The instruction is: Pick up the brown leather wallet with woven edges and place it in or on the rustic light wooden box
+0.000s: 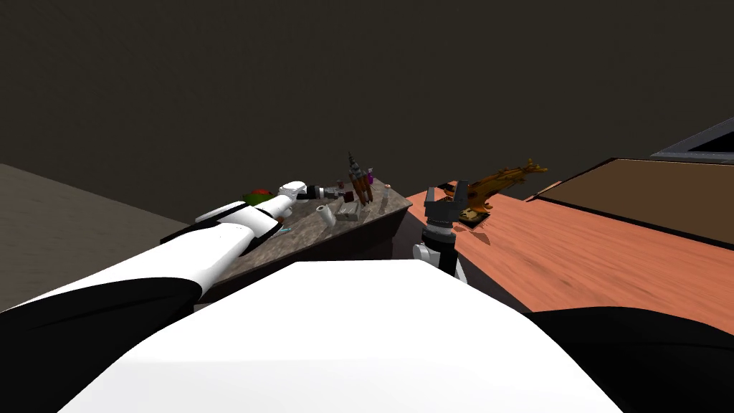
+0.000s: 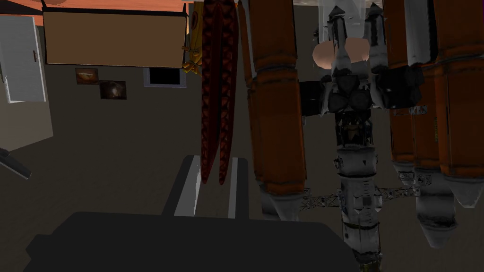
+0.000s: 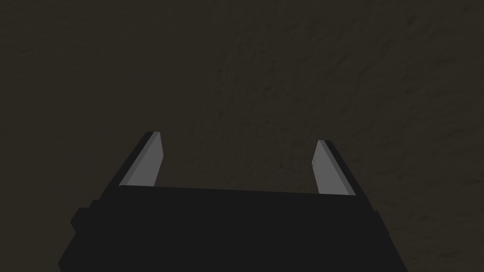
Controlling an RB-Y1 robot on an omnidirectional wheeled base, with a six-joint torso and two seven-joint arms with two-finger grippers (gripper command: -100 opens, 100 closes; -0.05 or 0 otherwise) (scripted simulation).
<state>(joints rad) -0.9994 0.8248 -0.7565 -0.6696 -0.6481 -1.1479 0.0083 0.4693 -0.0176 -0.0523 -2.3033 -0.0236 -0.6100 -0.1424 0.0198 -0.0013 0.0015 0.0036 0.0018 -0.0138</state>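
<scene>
Left wrist view: grips the reddish-brown wallet (image 2: 217,85) edge-on in the left pincer (image 2: 216,160), blades nearly closed on its flat faces. Probably handles light, thin, floppy; wants a mid-body pinch. Reaches level over the grey desk (image 1: 308,233), beside a rocket model (image 2: 279,118). Holds the right pincer (image 1: 446,190) upright, wide open, empty.

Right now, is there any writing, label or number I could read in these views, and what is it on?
None can be read.
On the rocket model: one small pale mark on its side, too small to read.
On the wall pictures: no words to make out.
On the dark red wallet in the left claw: no writing shows.
</scene>
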